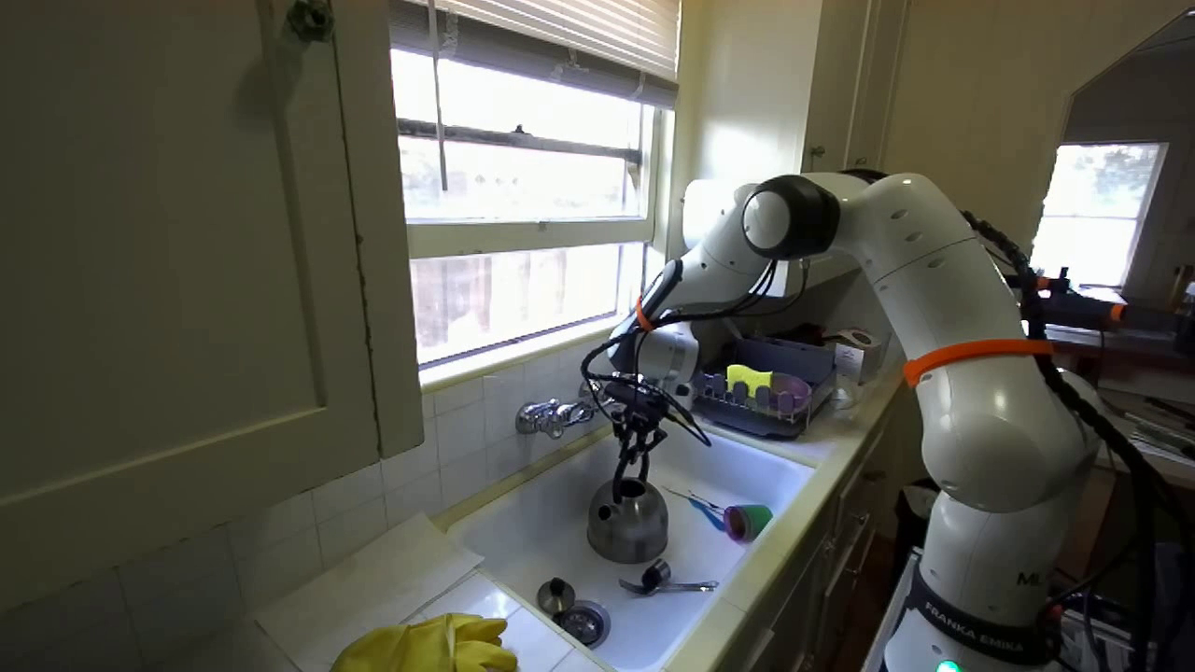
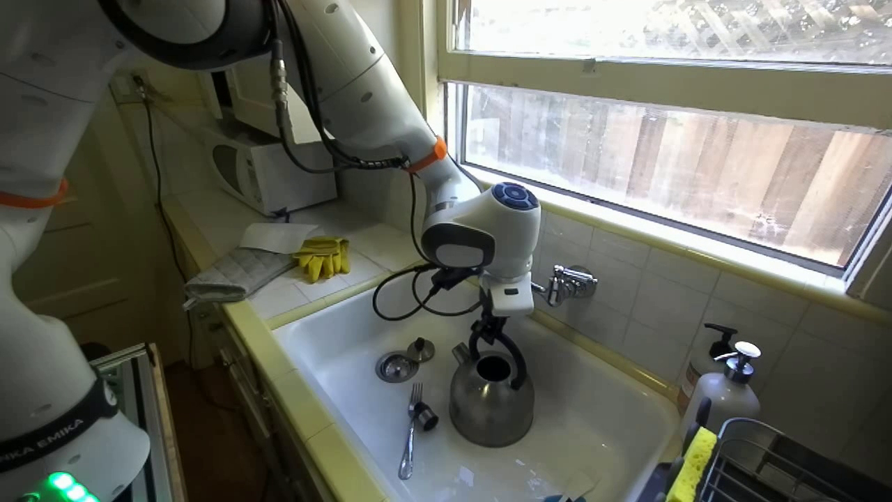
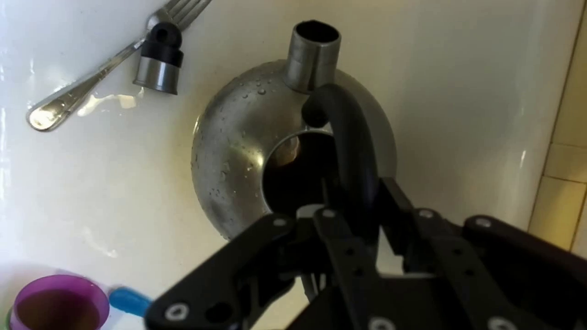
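- Nearest us, the narrowly parted pincer (image 3: 360, 192) straddles the black handle (image 3: 351, 133) of the kettle (image 3: 224, 156).
- We cannot tell whether it grips.
- We see the kettle upright in the white sink (image 2: 592, 411).

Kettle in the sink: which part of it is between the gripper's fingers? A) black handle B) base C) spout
A: in the wrist view, the gripper has one finger on each side of the black handle of the kettle.
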Robot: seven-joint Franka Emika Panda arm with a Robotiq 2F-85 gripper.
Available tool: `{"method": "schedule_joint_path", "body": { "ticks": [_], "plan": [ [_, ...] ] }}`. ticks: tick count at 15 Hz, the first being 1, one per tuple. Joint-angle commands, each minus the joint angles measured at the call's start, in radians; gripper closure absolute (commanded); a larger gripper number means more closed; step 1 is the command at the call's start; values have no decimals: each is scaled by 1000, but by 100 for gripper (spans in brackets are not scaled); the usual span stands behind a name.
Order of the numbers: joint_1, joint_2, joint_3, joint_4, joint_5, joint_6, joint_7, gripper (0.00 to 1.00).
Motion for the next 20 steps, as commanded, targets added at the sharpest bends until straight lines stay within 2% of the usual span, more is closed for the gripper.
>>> {"method": "schedule_joint_path", "body": {
  "ticks": [1, 3, 6, 7, 13, 17, 20],
  "plan": [
    [-6, -59, 0, -54, 36, 13, -26, 39],
    [-25, -97, 16, -97, 44, 57, -115, 25],
    [-66, -148, 40, -141, 35, 11, -323, 3],
    [-75, -166, 43, -161, 28, -9, -380, 0],
    [-115, -281, 72, -292, 21, -60, -726, 0],
    [-70, -350, 97, -389, -4, -46, -859, 0],
    [-11, -355, 122, -432, -42, -2, -914, 0]
  ]
}}
